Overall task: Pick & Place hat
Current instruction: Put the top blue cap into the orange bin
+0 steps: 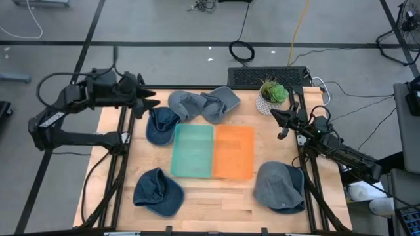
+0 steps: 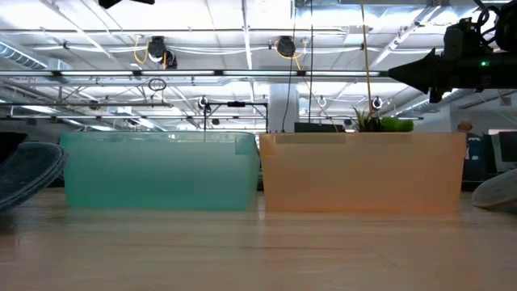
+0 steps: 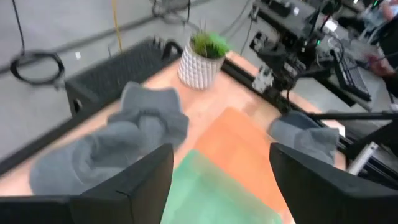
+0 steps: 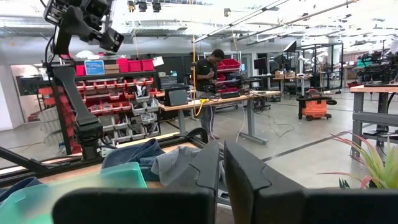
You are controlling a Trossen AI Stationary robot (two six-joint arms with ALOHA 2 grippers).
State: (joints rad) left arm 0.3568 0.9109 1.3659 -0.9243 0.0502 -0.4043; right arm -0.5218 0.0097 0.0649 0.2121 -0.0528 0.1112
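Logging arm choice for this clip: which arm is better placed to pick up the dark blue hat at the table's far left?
Left, probably. The left gripper hovers right by that dark blue hat, fingers open. The right gripper sits across the bins beside the potted plant, fingers closed.

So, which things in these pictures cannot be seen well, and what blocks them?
- Inside of the green bin and orange bin, low view: their frosted walls hide any contents.
- Blue cap and grey cap, low view: cut off by the side edges.
- Potted plant, low view: the pot is hidden behind the orange bin.
- Grey caps, left wrist view: motion-blurred.
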